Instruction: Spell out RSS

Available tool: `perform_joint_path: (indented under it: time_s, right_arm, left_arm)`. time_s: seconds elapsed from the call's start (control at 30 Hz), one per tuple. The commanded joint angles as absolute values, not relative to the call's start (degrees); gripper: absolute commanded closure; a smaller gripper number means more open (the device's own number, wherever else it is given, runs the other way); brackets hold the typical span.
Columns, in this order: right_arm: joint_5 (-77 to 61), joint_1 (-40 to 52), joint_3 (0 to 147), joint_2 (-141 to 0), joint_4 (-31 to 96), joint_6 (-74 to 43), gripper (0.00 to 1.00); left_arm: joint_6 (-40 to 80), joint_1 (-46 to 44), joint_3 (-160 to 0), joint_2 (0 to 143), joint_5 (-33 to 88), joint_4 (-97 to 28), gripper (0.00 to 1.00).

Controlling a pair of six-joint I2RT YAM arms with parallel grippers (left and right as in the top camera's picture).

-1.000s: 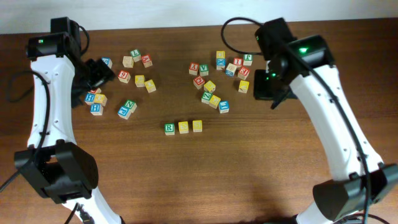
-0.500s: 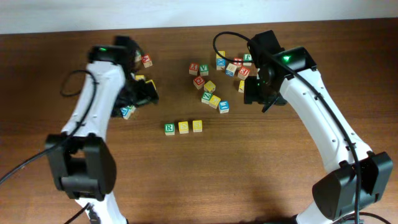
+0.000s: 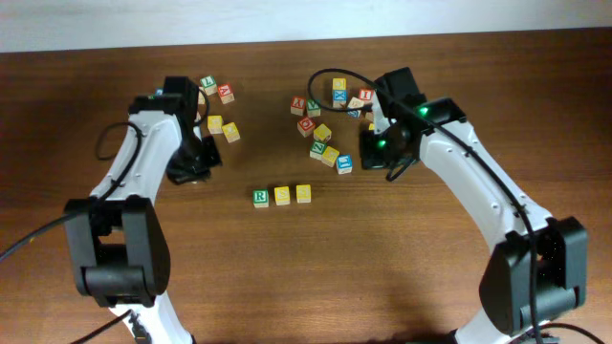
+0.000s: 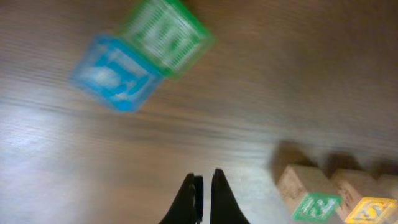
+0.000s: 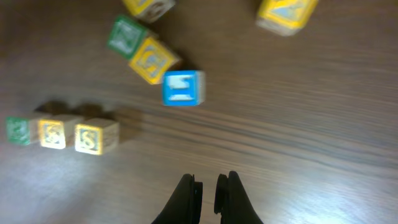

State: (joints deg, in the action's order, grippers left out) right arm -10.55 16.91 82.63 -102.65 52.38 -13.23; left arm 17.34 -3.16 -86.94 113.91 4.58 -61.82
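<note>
The RSS row lies at the table's middle: a green-and-white R cube, then a yellow S cube and a second yellow S cube, side by side with small gaps. My left gripper hovers left of the row, shut with nothing in it; the R cube shows at the lower right of the left wrist view. My right gripper hovers right of the row, shut and empty. In the right wrist view the R cube and both S cubes lie at the left.
Several loose cubes lie behind the left gripper and in a cluster at the back centre. A blue cube lies just ahead of the right gripper. A blue cube and a green cube lie ahead of the left one.
The left arm swung in from the far left and its jaws shut. The right arm moved left, closer to the centre cluster, and its jaws closed again. The three-cube row stayed put.
</note>
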Motion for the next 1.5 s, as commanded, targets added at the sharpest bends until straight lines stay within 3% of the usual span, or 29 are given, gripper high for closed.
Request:
perform_joint_path:
  time_s: [0.0, 0.13, 0.9, 1.2, 1.47]
  right_arm:
    - [-21.08, 16.71, 80.99, -106.13, 49.67, -11.33, 0.96]
    - [-24.45, 17.26, 80.99, -110.87, 47.9, -11.42, 0.96]
    - [-23.05, 23.05, 80.86, -119.0, 44.88, -16.6, 0.96]
    - [-24.82, 25.91, 80.82, -119.13, 43.18, -17.69, 0.96]
    - [-24.86, 26.26, 80.77, -119.44, 42.17, -18.57, 0.96]
  left_arm:
    - [10.24, -3.55, -80.77, 113.51, 16.86, -56.55, 1.0]
    - [10.13, -4.54, -76.07, 113.51, 23.18, -49.89, 1.0]
    - [18.92, -9.76, -74.52, 113.58, 13.72, -53.45, 1.0]
    - [21.02, -9.74, -66.5, 113.58, 18.46, -42.68, 1.0]
    - [21.02, -9.76, -66.35, 113.58, 18.5, -41.1, 1.0]
